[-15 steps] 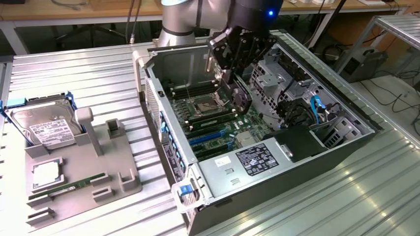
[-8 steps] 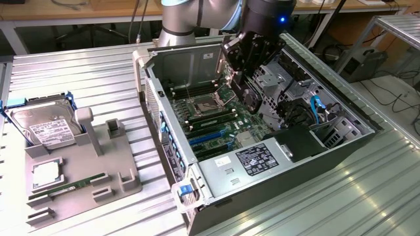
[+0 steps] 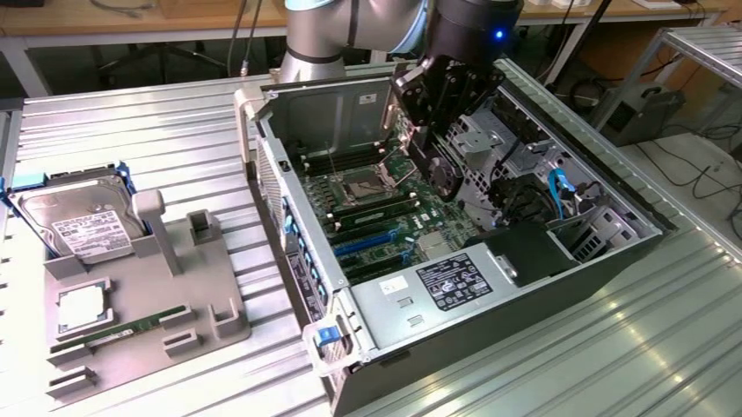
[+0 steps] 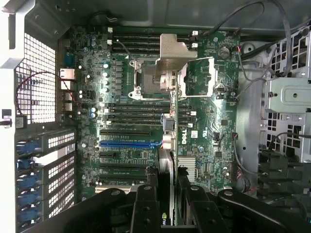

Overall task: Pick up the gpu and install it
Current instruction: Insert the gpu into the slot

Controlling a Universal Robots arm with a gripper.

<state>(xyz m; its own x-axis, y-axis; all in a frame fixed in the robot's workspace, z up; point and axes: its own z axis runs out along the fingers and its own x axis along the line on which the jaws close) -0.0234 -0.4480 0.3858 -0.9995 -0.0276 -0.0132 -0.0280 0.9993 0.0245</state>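
Ribbed metal tabletop (image 3: 151, 130) carries an open computer case (image 3: 522, 334) lying on its side across the middle, with a grey tray (image 3: 151, 287) towards the edge on the exterior view's left. The tray holds a hard drive (image 3: 82, 226) and a memory stick (image 3: 116, 333).

The arm reaches down into the case. Its hand (image 4: 168, 194) is pinching the gpu (image 4: 165, 167), one finger on each flat face. The card hangs edge-down from the fingers, above the motherboard (image 4: 214, 121) and not yet seated in it.

The blue slot (image 4: 129, 143) lies just beside the card's lower end and below it. From the wrist view the card's long edge appears to run across the slot's length, not along it. That reading is a judgement, since the card is seen nearly end-on.
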